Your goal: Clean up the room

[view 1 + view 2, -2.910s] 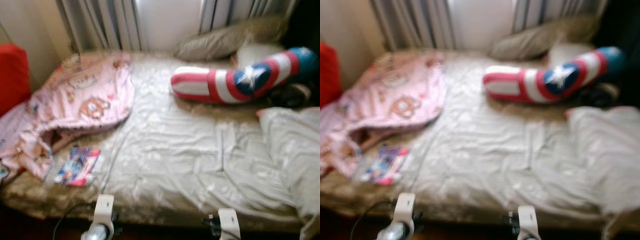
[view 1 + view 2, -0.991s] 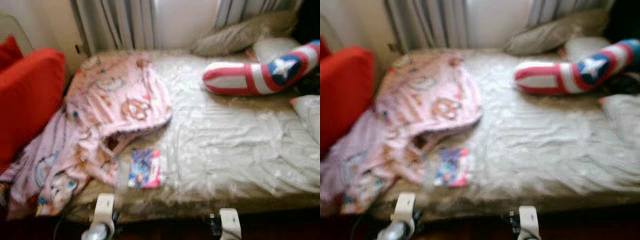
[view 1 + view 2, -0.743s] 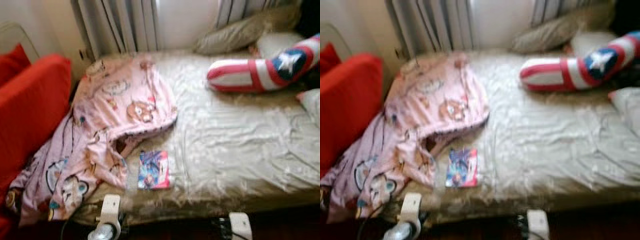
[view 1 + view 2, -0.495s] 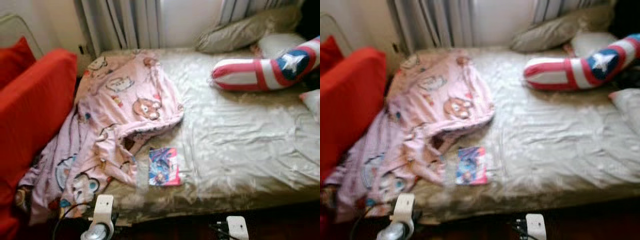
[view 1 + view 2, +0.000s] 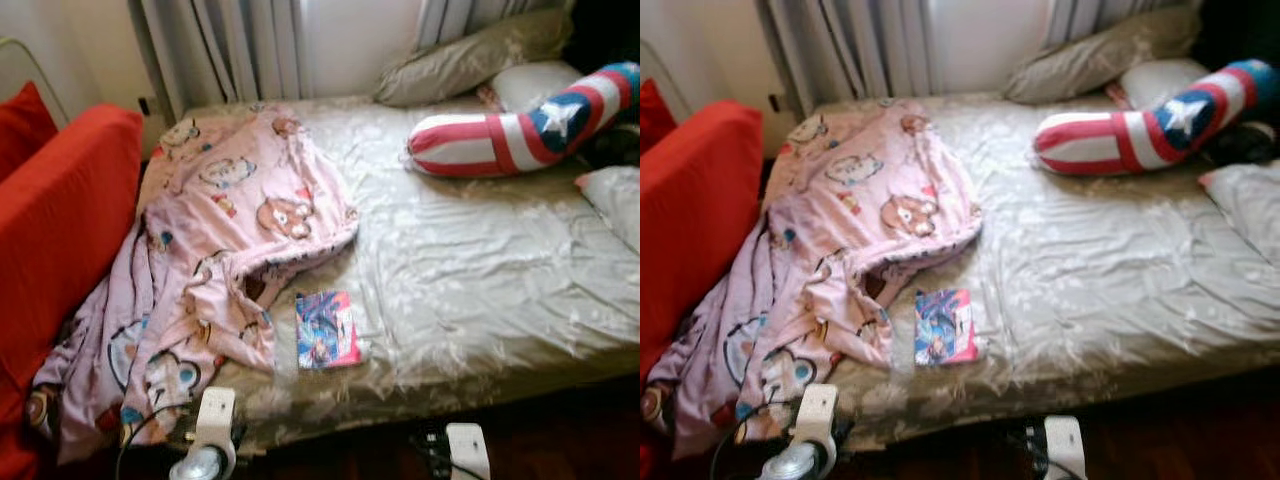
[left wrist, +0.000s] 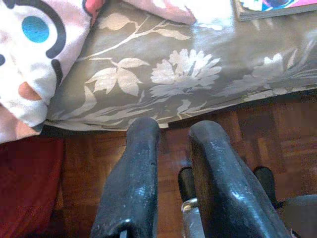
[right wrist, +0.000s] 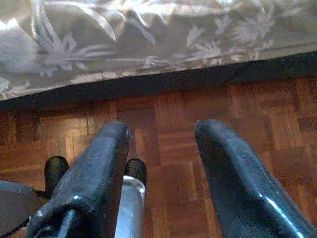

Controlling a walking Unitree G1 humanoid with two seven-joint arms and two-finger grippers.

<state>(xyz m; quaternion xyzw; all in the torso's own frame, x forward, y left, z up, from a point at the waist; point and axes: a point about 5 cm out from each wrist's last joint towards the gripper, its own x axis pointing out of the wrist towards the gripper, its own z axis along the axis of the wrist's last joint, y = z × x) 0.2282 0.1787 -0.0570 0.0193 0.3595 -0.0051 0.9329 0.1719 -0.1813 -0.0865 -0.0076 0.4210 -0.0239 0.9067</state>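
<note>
Two pincers idle | left pincer (image 6: pixel 173 144) narrow | right pincer (image 7: pixel 161 144) wide

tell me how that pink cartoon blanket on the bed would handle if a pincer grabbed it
The pink blanket is probably floppy: it lies in loose folds and spills over the bed edge. A single pinch would likely lift one bunch while the rest trails. It looks thin, so probably light. One corner lies right beside the book, which might get dragged along.

1 pink blanket (image 5: pixel 215 235), 1 book (image 5: pixel 326 331), 1 striped bolster (image 5: pixel 510 135), perhaps 3 pillows (image 5: pixel 470 57).
</note>
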